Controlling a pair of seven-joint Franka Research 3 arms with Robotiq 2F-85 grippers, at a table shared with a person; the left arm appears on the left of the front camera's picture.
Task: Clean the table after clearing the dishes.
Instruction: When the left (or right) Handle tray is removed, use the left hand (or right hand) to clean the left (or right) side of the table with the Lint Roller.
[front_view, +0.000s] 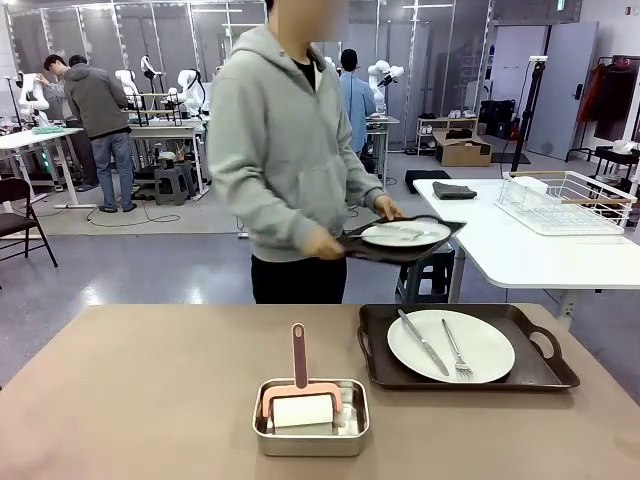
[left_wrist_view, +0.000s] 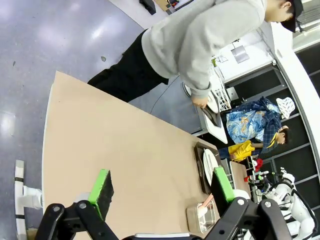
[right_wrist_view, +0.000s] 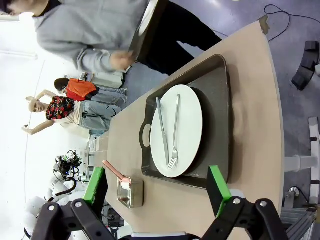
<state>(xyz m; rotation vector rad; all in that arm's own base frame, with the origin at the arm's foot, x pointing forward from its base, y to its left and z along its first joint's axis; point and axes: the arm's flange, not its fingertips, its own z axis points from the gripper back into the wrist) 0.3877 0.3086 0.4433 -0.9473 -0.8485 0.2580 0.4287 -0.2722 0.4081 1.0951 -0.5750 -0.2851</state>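
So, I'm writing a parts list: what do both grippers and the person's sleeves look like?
The left gripper and right gripper match: black jointed linkages with bright green pads. The person wears a long-sleeved light grey hoodie.

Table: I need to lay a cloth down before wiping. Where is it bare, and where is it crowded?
The table is bare across its left half, from the left edge to the steel pan, and along the far strip beyond the pan. Crowded: the right side, under the tray with plate, knife and fork.
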